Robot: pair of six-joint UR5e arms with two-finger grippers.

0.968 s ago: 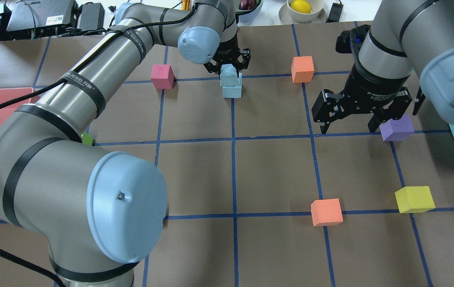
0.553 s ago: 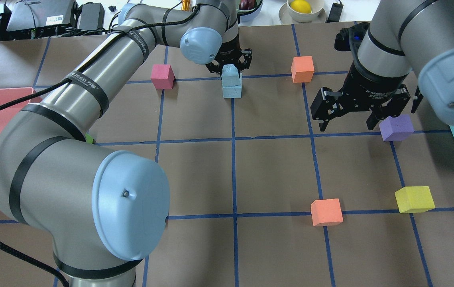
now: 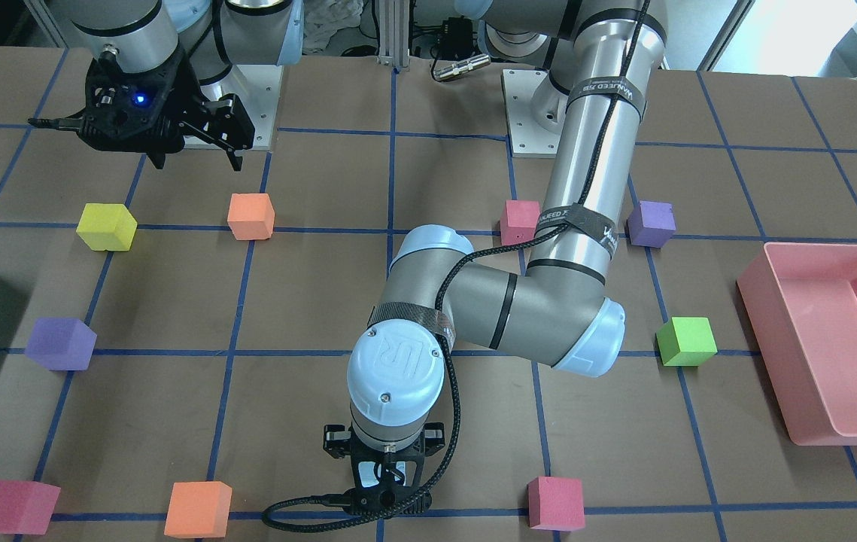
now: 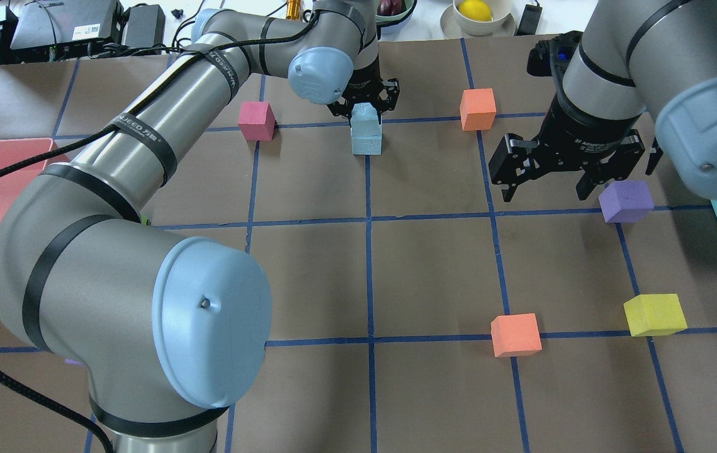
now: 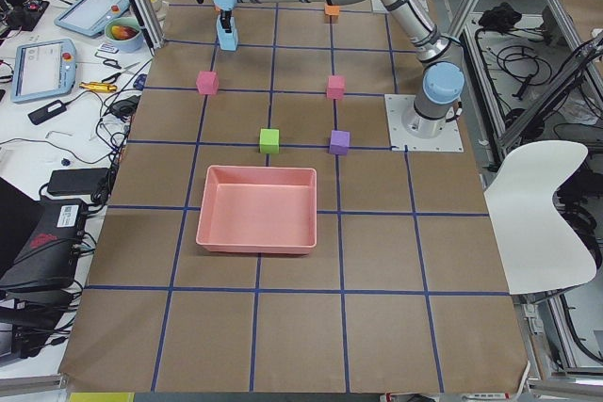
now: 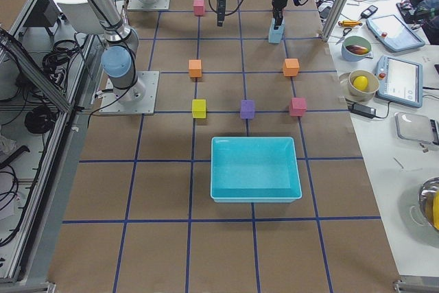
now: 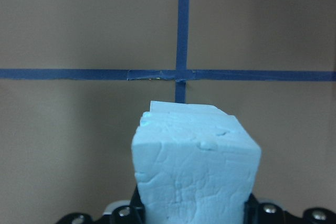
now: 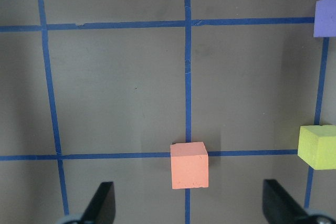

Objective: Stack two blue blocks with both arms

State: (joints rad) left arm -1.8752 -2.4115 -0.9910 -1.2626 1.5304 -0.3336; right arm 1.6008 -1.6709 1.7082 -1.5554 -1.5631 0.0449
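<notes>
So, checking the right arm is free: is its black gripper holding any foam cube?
No, the black right gripper hangs open with nothing between its fingers.

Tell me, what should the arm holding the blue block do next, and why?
Probably open the left gripper slowly to let go. Its top block seems to sit on the bottom block, roughly lined up, so the stack looks made. I can't see if it rests fully flat, so a slow, small opening seems safest.
</notes>
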